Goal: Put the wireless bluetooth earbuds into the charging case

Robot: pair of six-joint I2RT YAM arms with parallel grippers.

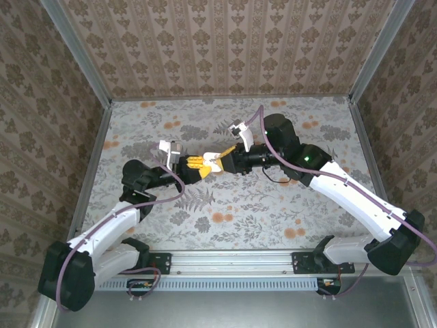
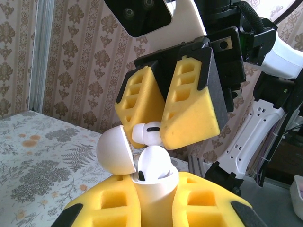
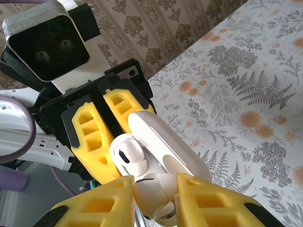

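My left gripper (image 2: 156,185) (image 1: 198,165) is shut on the body of the white charging case (image 2: 158,198), held on its side above the table. The case's lid (image 2: 113,151) hangs open toward the back. One whitish earbud (image 2: 154,163) sits in the case's opening. Just to the right of it, my right gripper (image 2: 147,133) (image 3: 156,183) (image 1: 220,162) is shut on a second whitish earbud (image 2: 146,132) (image 3: 161,194), close to the case's free side. In the right wrist view the open case (image 3: 165,142) and seated earbud (image 3: 129,158) lie between the left gripper's yellow fingers (image 3: 90,137).
The flower-patterned table (image 1: 273,205) lies under both arms, which meet above its middle. Patterned walls (image 1: 232,48) close it in at the back and both sides. A metal rail (image 1: 232,263) with the arm bases runs along the near edge.
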